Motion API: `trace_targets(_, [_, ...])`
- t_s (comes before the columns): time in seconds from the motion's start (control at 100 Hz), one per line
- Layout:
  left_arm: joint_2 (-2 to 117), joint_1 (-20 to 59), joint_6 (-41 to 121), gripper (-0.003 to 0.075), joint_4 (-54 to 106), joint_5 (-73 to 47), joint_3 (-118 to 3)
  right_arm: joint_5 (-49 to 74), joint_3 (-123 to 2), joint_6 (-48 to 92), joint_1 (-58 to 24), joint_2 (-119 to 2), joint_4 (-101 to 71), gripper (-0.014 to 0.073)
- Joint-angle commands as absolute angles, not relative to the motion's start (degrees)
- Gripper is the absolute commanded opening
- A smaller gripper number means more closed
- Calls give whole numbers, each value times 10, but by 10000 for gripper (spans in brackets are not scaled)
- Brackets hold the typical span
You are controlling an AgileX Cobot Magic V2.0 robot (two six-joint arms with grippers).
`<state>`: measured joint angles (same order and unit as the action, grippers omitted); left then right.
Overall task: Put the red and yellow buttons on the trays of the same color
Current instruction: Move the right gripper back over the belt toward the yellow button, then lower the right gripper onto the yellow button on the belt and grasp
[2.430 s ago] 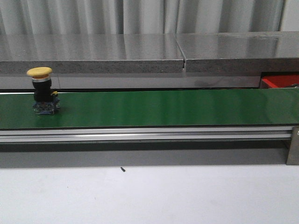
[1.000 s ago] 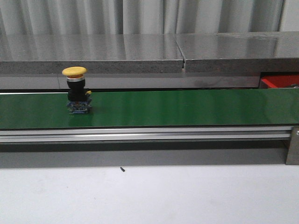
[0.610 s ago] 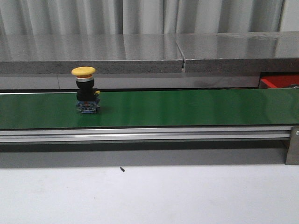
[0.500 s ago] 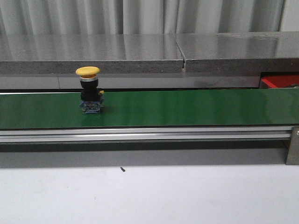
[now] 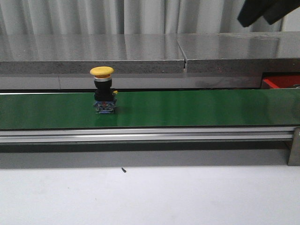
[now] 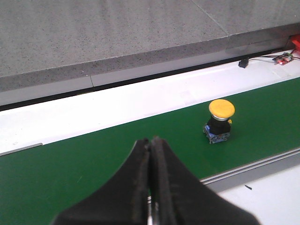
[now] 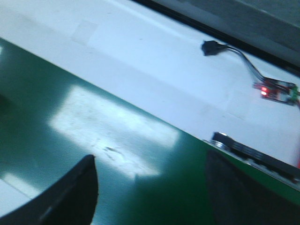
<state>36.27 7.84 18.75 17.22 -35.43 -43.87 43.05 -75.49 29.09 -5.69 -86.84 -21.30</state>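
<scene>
A yellow button (image 5: 103,89) with a mushroom cap and black body stands upright on the green belt (image 5: 197,108), left of the middle. In the left wrist view the yellow button (image 6: 220,119) is ahead of my left gripper (image 6: 151,140), which is shut, empty and well apart from it. My right gripper (image 7: 150,164) hangs open over the belt (image 7: 154,187) with nothing between its fingers; its dark fingers (image 5: 248,16) show at the top right of the front view. A corner of the red tray (image 5: 281,81) shows behind the belt's right end. No red button is in view.
A grey stone shelf (image 5: 140,58) runs behind the belt, with an aluminium rail (image 5: 140,136) along the belt's front. A small circuit board (image 7: 276,91) with a cable lies on the white strip (image 7: 140,51) behind the belt. A tiny black speck (image 5: 123,170) lies on the white table.
The yellow button has travelled rightwards along the belt, staying upright. The right gripper's fingers have come into the top right of the front view.
</scene>
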Motion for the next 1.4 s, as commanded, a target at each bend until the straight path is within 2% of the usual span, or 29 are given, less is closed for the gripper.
trace_targets(0.0, [364, 82, 181, -19, 185, -313, -453, 414, -768, 303, -94, -855, -221, 490])
trace_targets(0.27, [364, 82, 181, -19, 185, -312, -453, 437, -781, 313, -178, -903, -221, 490])
trace_targets(0.61, [364, 82, 181, -19, 185, -312, -453, 504, -876, 320, -255, -996, -221, 490])
trace_targets(0.74, [364, 82, 181, -19, 185, -312, -453, 505, -903, 341, -280, -1026, -221, 452])
trace_targets(0.85, [364, 82, 181, -19, 185, -312, -453, 505, -928, 342, -294, -1049, -221, 418])
trace_targets(1.19, [364, 82, 181, -19, 185, -312, -453, 479, -984, 342, -302, -1103, -223, 414])
trace_targets(1.26, [364, 82, 181, -19, 185, -312, -453, 466, -984, 342, -302, -1103, -224, 363])
trace_targets(1.39, [364, 82, 181, -19, 185, -312, -453, 451, -984, 340, -302, -1103, -225, 192])
